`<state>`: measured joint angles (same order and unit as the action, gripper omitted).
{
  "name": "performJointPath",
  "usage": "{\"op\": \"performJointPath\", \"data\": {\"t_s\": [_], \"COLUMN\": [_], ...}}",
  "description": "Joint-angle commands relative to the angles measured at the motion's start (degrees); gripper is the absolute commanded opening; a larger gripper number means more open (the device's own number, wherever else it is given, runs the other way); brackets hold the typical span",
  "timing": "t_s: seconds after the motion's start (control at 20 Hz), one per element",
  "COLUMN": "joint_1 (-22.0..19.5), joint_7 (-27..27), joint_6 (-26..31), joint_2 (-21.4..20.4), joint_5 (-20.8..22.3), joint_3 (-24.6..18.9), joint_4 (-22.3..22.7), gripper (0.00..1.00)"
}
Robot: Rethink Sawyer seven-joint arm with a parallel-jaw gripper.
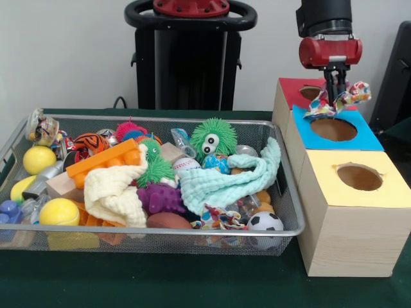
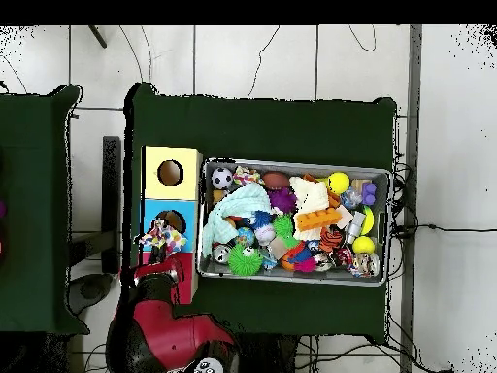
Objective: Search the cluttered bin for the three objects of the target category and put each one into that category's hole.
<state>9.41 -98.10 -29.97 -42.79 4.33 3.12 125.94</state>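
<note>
A red and black robot arm reaches down over a row of three wooden boxes standing on a green-covered table (image 1: 192,289). Its gripper (image 1: 334,96) is pinched on a patterned cloth (image 1: 340,99) printed in many colours, which hangs in a bunch above the near edge of the red-topped box (image 1: 297,90) and the far edge of the blue-topped box (image 1: 359,136). The blue top has a round hole (image 1: 332,129) just below the dangling cloth. The yellow-topped box (image 1: 385,192) sits at the front end of the row, with its own round hole.

Just beside the boxes stands a wire mesh bin (image 1: 128,239) crowded with toys. A pale green cloth (image 1: 225,183) drapes near the bin's edge closest to the boxes, and a cream cloth (image 1: 115,189) lies towards the middle. A second multicoloured patterned cloth (image 1: 218,218) lies near the bin's front edge, beside a small soccer ball (image 1: 264,221). A green fuzzy toy with big eyes (image 1: 213,138) rests by the far edge. An orange building brick (image 1: 103,158) lies across the middle, and yellow balls (image 1: 58,212) gather at the end furthest from the boxes.
</note>
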Motion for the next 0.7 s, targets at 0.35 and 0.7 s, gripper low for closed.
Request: {"op": "performJointPath", "data": {"t_s": [0.35,0.7], "joint_1": [4.06,9.20], "joint_7": [-7.61,-3.09], "joint_6": [-6.98,-1.58], "joint_2": [11.83,15.84], "joint_5": [-8.92,-20.29], "joint_3": [7.39,10.08], "joint_4": [-5.46,-11.39], "gripper": [0.00,0.00]}}
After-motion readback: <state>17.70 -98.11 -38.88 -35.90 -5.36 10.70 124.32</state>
